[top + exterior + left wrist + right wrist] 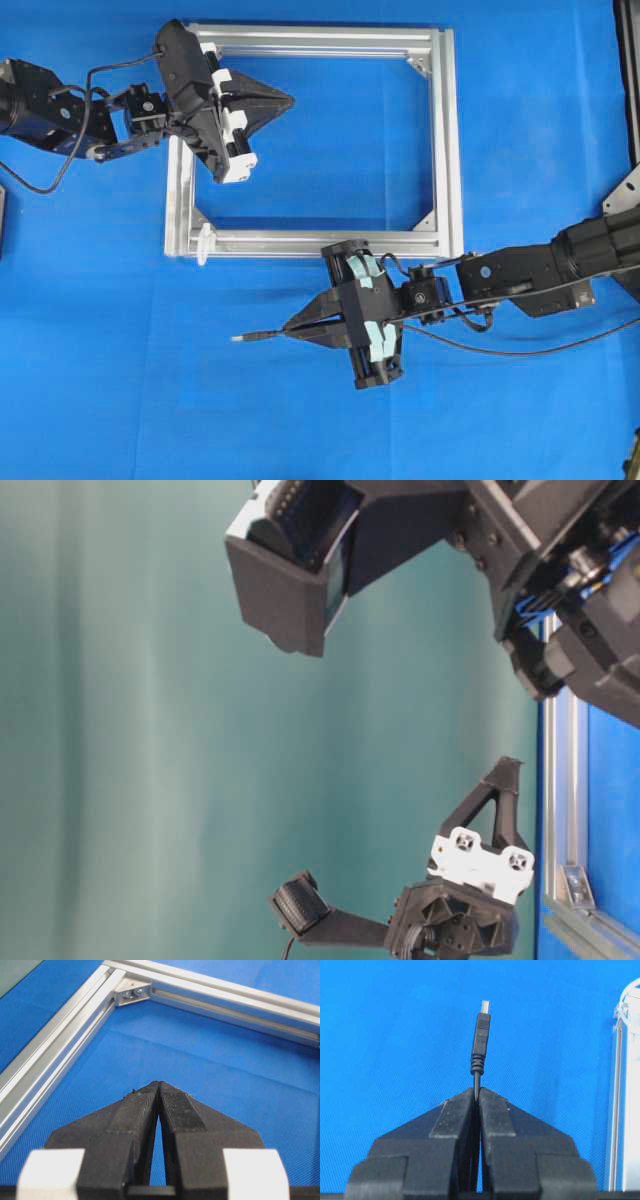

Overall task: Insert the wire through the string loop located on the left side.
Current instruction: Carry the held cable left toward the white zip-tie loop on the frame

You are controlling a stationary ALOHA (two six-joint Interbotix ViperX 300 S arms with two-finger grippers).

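The wire is thin and black and ends in a small dark plug with a silvery tip. My right gripper is shut on it just behind the plug, and the plug sticks out to the left over the blue cloth. The white string loop stands at the near left corner of the silver frame, up and left of the plug. In the right wrist view the string loop shows at the right edge. My left gripper hovers inside the frame, shut on nothing.
The rest of the wire trails right under the right arm. Silver corner brackets sit in the frame's corners. A dark object lies at the far left edge. Blue cloth covers the table.
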